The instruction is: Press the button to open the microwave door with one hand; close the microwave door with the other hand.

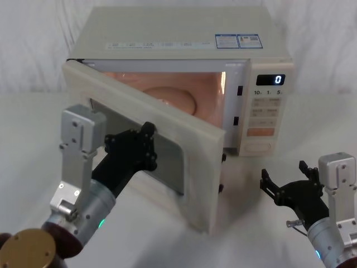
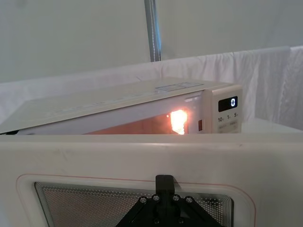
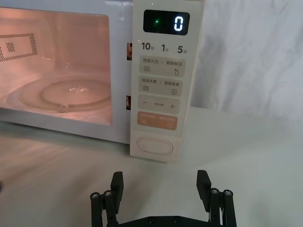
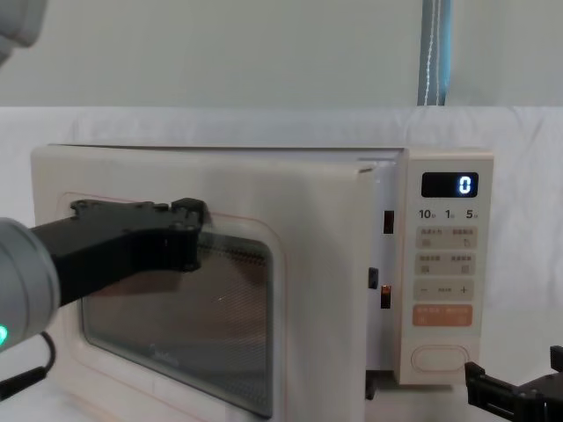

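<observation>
The microwave door point(image 1: 198, 178) stands partly open, swung out toward the left, with the lit cavity showing behind it. My left gripper point(image 1: 148, 144) is shut, and its tip rests against the outer face of the door at the upper edge of the dark window point(image 2: 94, 203). In the chest view the left gripper point(image 4: 189, 221) meets the door point(image 4: 317, 264) at the window's top. The button point(image 3: 155, 145) is the wide cream pill at the bottom of the control panel. My right gripper point(image 3: 160, 182) hangs open, low in front of the button and apart from it.
The microwave point(image 1: 184, 33) stands on a white-clothed table point(image 1: 245, 223). An orange button point(image 3: 157, 121) sits just above the cream button, and the display point(image 3: 166, 22) reads 0. A glass turntable point(image 3: 71, 92) lies inside the cavity. A white backdrop hangs behind.
</observation>
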